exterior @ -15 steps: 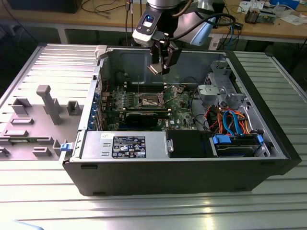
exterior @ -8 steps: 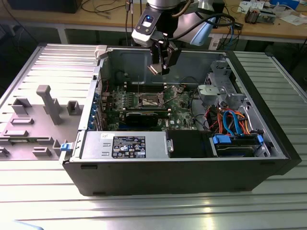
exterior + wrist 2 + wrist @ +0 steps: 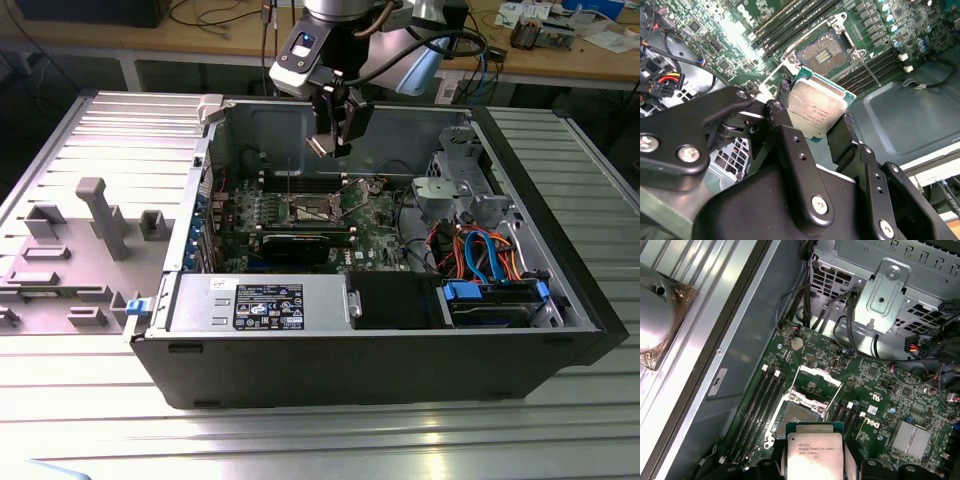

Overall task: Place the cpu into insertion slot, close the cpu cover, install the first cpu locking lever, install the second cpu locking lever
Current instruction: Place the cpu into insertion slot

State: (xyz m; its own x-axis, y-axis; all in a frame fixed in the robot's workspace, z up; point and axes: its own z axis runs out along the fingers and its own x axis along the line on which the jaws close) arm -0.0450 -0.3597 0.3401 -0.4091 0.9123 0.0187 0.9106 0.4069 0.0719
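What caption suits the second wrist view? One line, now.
The gripper, jaws shut on the chip, holds it above the open socket on the green board.

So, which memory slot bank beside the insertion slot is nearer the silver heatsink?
The bank lying between the insertion slot and the heatsink. The other bank runs along the grey case wall, on the slot's far side.

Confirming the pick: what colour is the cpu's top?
Silver-grey; the cpu shows best in the second wrist view.
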